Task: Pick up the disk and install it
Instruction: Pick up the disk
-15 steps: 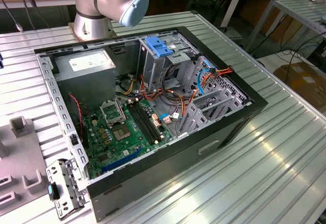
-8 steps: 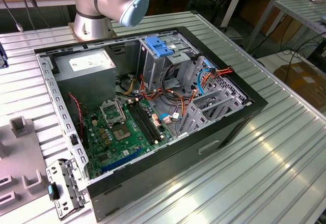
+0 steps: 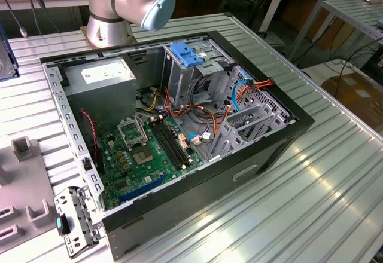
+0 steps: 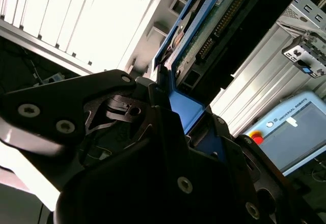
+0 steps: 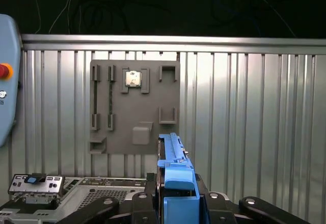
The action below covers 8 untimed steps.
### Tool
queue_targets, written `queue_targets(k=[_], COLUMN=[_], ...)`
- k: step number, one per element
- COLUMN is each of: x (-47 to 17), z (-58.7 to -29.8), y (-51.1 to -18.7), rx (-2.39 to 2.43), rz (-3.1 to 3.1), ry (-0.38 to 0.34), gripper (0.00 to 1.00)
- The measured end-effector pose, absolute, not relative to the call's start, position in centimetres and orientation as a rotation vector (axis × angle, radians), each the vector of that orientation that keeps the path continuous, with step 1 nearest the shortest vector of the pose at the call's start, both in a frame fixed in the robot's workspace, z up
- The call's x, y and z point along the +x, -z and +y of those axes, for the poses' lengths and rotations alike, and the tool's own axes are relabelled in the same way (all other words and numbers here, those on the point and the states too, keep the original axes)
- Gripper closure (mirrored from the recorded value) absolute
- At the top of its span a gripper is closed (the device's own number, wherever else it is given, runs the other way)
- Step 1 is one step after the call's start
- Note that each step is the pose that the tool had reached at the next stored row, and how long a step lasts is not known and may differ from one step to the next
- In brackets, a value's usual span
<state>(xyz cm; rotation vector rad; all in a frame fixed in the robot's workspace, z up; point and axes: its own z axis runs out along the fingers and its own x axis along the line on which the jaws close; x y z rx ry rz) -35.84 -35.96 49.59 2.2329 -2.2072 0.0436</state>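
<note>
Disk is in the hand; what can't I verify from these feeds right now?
- Pad contact on the disk: in both wrist views the hand itself covers it.
- Label face of the disk: edge-on in the first wrist view, turned away in the second.
- Slot of the grey cage: the blue clip and the walls hide it in the exterior view.

Ribbed metal table [image 3: 335, 173], loaded
You're seeing it bearing an open computer case [image 3: 239, 173], a grey fixture plate [image 3: 24, 215], a small bracket [image 3: 75, 221] and the arm's base [image 3: 105, 33].
</note>
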Motion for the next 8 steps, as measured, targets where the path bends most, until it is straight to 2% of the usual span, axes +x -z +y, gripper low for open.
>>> queue_targets(k=[8], x=[-34.6], z=[-36.0], y=[-49.6], rx=[2.233], rz=[-2.207], ry=[-0.044], gripper=[0.63])
